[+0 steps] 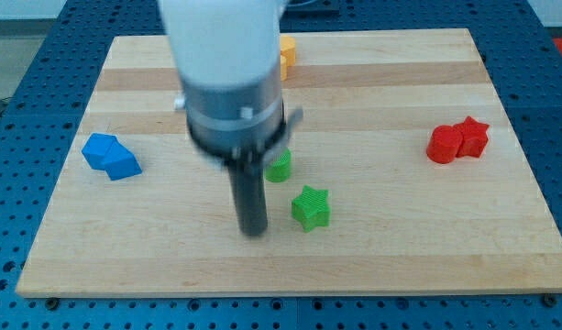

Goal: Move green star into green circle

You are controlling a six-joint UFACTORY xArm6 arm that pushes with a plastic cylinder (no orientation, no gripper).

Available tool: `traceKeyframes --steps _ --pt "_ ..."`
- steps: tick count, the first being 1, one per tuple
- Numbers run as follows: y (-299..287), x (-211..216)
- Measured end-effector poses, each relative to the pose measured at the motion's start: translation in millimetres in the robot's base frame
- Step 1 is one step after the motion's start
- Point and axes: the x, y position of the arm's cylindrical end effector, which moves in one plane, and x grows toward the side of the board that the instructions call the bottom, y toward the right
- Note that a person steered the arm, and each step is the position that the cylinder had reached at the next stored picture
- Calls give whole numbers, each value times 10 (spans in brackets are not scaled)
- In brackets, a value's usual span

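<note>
The green star [311,207] lies on the wooden board [400,238], a little below the middle. The green circle [280,166] stands just above and to the left of it, partly hidden by the arm. The two green blocks are close but apart. My tip [253,231] rests on the board to the left of the green star, a short gap away, and below the green circle. The arm's white and grey body [227,73] covers the board's upper middle.
Two blue blocks [111,156] sit together at the view's left. A red block [444,145] and a red star [472,136] touch at the view's right. A yellow block [287,53] shows at the top, half hidden behind the arm.
</note>
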Motion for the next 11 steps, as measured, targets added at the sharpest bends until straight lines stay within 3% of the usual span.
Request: traceKeyframes --steps 1,2,3,5,7,9,10,11 --pt "72 320" --pt "896 45" --pt "1174 -425" --pt "801 -425" --pt "1029 -689" --pt "876 -29" --pt "500 -53" --pt "172 -658"
